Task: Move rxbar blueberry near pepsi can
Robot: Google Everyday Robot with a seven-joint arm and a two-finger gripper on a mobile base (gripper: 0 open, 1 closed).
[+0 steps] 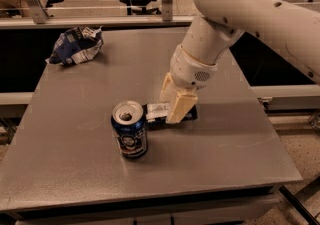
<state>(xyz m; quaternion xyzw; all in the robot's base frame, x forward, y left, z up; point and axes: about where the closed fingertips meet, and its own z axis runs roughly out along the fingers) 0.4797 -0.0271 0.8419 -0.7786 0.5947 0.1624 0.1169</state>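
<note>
The rxbar blueberry (156,112), a dark flat bar with a white label patch, lies low on the grey table (75,169), just right of the pepsi can (130,129). The can is dark blue with a silver top and stands upright at centre front. My gripper (168,109) comes down from the upper right on the white arm. Its cream fingers (180,106) straddle the bar and are opening to release it. The bar's right end shows to the right of the fingers. The bar's left end almost touches the can.
A crumpled blue-and-white chip bag (75,46) lies at the table's back left corner. A metal rail (100,21) runs behind the table. The table's front edge is close below the can, and its right edge is beyond the arm.
</note>
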